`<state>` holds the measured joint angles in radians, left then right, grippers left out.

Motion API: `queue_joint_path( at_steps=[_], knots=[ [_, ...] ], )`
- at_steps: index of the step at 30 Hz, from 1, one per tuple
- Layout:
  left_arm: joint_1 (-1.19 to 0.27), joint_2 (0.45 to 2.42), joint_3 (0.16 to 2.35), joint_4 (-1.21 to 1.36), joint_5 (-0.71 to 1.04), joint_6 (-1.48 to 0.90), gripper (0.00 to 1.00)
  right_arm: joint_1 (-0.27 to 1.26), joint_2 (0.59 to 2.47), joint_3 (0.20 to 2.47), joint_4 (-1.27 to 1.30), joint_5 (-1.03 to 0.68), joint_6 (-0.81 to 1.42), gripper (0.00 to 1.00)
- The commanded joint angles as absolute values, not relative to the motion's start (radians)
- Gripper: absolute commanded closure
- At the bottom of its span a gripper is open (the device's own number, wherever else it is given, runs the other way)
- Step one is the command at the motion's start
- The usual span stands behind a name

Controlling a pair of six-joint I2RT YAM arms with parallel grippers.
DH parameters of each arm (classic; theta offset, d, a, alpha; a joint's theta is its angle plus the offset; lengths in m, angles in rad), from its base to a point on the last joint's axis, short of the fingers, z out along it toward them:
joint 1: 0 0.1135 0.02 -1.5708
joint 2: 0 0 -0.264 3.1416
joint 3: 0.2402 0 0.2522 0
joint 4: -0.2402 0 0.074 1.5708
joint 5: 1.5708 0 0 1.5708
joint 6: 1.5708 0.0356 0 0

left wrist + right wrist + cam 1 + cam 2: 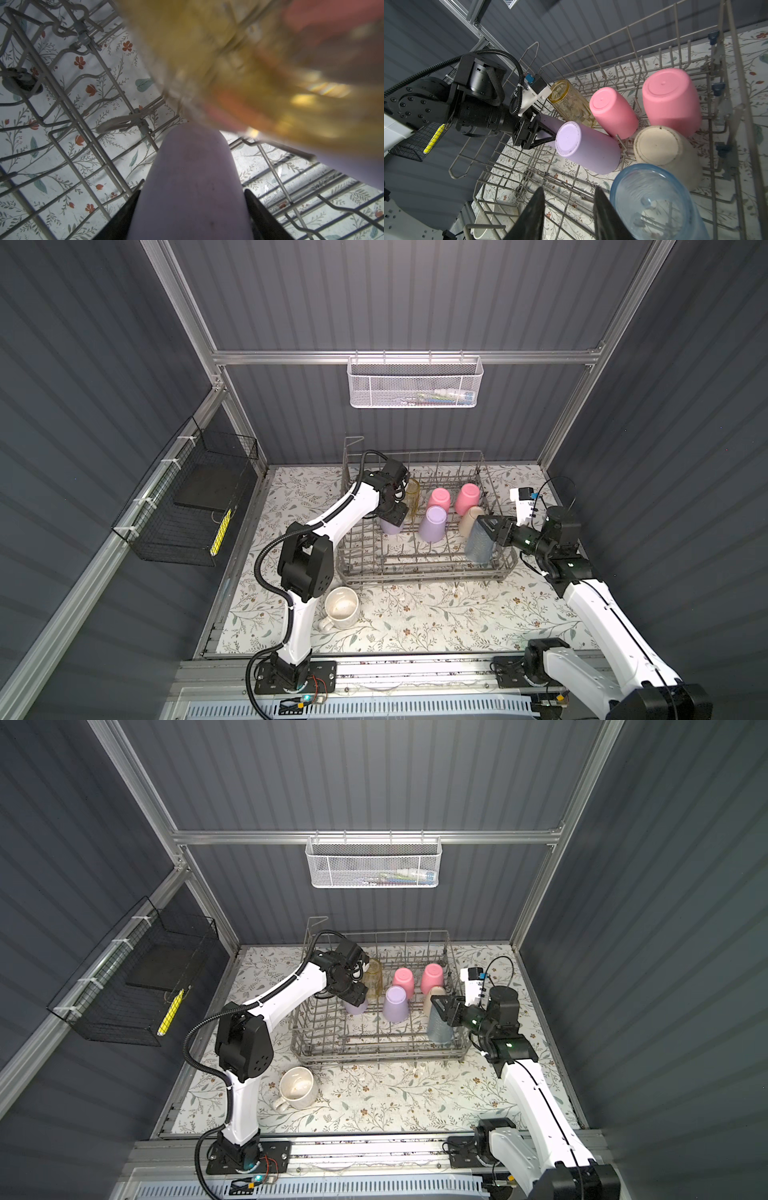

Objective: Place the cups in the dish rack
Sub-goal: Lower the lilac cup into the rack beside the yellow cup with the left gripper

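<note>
Left gripper [193,188] clamps a lilac cup [187,149] inside the rack [419,570]; lowering it could topple the neighbouring yellow tumbler [571,101]. Right gripper [568,189] gapes empty.

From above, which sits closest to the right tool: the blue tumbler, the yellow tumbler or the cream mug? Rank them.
1. Blue tumbler: beside the right tool, rack's right side.
2. Yellow tumbler: rack's back left.
3. Cream mug: on the table, outside it.
</note>
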<state>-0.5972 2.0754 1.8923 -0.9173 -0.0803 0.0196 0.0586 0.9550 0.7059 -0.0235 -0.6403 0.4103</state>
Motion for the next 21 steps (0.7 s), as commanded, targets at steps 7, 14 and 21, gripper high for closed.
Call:
queue_joint_path(
  at_steps=[7,14,21],
  knots=[
    [-0.615,2.096,1.924,-0.950,-0.112,0.002,0.30,0.055,0.957,0.701,-0.023,-0.652,0.402,0.60],
    [-0.620,2.079,1.925,-0.950,-0.103,-0.003,0.20,0.055,0.954,0.703,-0.024,-0.654,0.401,0.59],
    [-0.621,2.059,1.928,-0.953,-0.106,-0.008,0.14,0.056,0.951,0.707,-0.030,-0.654,0.397,0.59]
  ],
)
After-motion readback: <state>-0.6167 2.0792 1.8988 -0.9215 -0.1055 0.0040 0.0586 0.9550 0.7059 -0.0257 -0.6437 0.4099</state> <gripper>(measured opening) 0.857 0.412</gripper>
